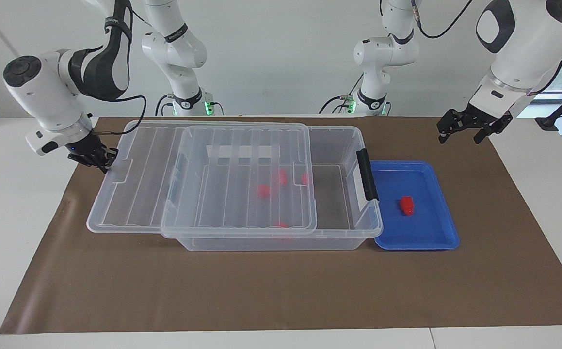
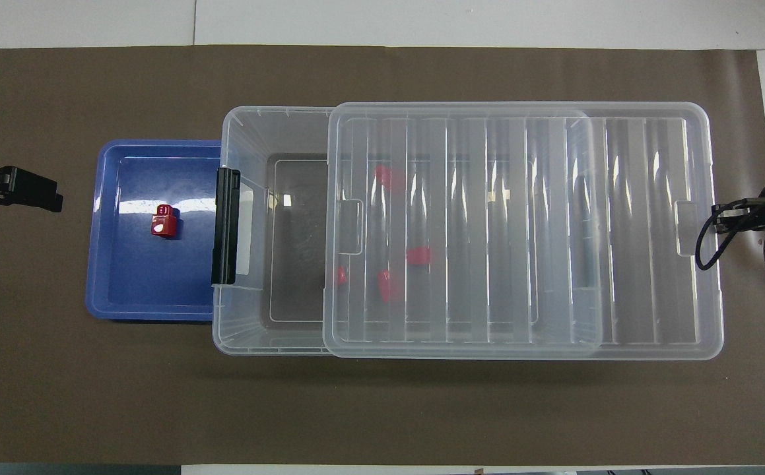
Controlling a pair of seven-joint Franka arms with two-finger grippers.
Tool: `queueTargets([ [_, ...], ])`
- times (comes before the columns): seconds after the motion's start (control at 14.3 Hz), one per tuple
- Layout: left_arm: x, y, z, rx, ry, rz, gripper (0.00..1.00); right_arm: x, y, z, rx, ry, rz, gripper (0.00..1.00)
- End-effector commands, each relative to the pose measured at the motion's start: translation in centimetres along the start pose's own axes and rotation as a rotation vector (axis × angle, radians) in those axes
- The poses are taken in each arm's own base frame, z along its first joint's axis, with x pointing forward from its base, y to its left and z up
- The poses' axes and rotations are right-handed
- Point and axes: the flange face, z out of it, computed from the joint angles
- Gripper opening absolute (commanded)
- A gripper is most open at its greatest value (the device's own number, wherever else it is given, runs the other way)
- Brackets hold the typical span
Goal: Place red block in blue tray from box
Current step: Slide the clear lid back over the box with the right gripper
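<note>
One red block [image 1: 407, 205] lies in the blue tray [image 1: 421, 232], which sits against the box [image 1: 344, 145] at the left arm's end. It also shows in the overhead view [image 2: 164, 221], in the tray [image 2: 131, 284]. Several more red blocks [image 1: 263, 190] lie in the box [image 2: 243, 132] under its clear lid [image 1: 140, 194]. The lid is slid toward the right arm's end and overhangs the box there. My right gripper [image 1: 100, 162] is at the lid's overhanging edge. My left gripper [image 1: 460, 135] is open and empty, up over the mat beside the tray.
A black latch [image 1: 367, 174] stands on the box wall next to the tray. The box's uncovered part [image 2: 290, 231] is at the tray's end. A brown mat [image 1: 281, 291] covers the table under everything.
</note>
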Motion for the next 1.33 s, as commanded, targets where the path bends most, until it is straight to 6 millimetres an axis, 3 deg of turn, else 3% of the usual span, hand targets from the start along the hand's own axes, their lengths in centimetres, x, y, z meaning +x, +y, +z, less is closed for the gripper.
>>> queueTargets([
  [0.0,-0.9,1.0,-0.2,-0.016,-0.01,-0.001,1.0,-0.7,-2.6,-0.2,0.006,-0.009,0.029,0.0],
  [0.63,-1.3,1.2,-0.1,-0.048,0.015,0.004,1.0,-1.0,-6.3,0.0,0.007,-0.017,0.071,0.0],
  [1.26,-1.2,1.0,-0.2,-0.028,0.014,-0.005,1.0,-1.1,-11.5,-0.2,0.001,-0.011,0.113,0.0],
])
